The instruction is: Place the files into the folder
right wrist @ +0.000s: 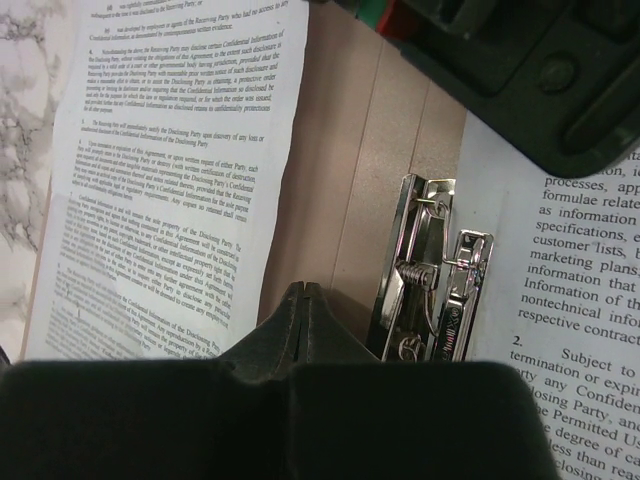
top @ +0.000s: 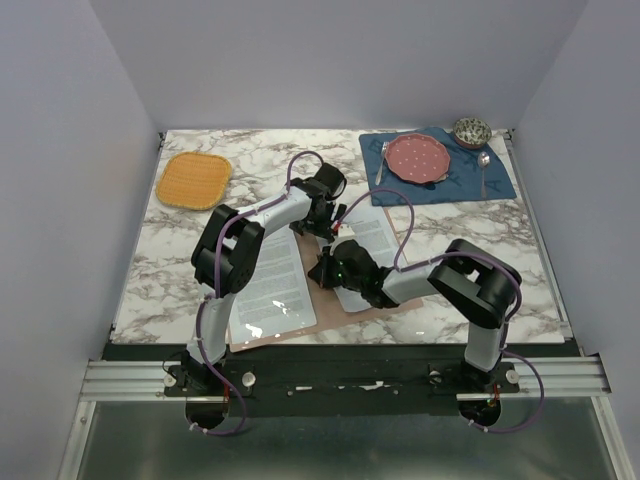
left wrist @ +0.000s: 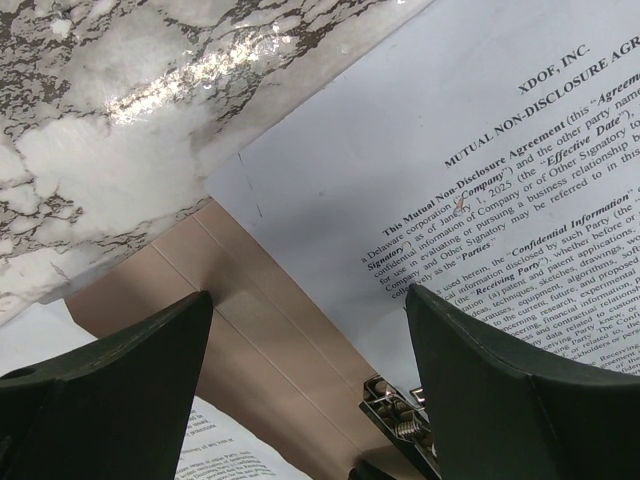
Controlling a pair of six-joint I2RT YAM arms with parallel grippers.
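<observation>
The folder (top: 390, 304) lies open and flat on the marble tabletop (top: 470, 240), near the arm bases. The files (top: 275, 290) lie inside it, one sheet per half: the left sheet (right wrist: 170, 180) on the left half, the right sheet (left wrist: 450, 180) on the right half, with its top corner extending past the folder edge onto the tabletop. A bare strip of folder spine shows between the two sheets. The metal clip (right wrist: 430, 270) sits on this strip, just beside the inner edge of the right sheet. The left end effector (left wrist: 308, 300) is spread wide and holds nothing. It hangs over the upper part of the spine, with the clip below and between its fingers. The right end effector (right wrist: 305, 295) has its fingers pressed together with nothing between them. Its tip points at the spine, just beside the clip on the clip's left. Contact between this tip and the folder cannot be determined. At the far edge of the tabletop, an orange mat (top: 195, 180) lies on the left, and a blue placemat (top: 500, 180) on the right carries a pink plate (top: 417, 158), a fork (top: 381, 162) and a spoon (top: 483, 165). A bowl (top: 472, 130) stands at the placemat's far corner.
</observation>
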